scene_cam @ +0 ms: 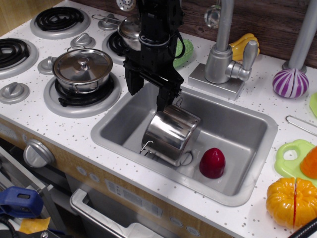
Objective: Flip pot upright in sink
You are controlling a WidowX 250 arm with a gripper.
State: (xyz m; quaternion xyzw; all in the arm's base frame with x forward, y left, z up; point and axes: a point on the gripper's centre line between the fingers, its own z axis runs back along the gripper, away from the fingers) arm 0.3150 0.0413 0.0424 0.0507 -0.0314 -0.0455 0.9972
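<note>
The shiny steel pot (169, 134) lies tilted in the grey sink (237, 124), its base up toward the back and its rim down toward the front wall, with one wire loop handle at the pot's back and another at its front. My black gripper (147, 94) hangs above the sink's back left part, just above and left of the pot's base. Its two fingers are spread apart and hold nothing. The right finger's tip is close to the pot's upper edge; I cannot tell if it touches.
A dark red egg-shaped toy (212, 162) lies in the sink right of the pot. The grey faucet (225, 54) stands behind the sink. A lidded steel pot (82, 68) sits on the front burner at left, another behind the arm. Toy vegetables lie at right.
</note>
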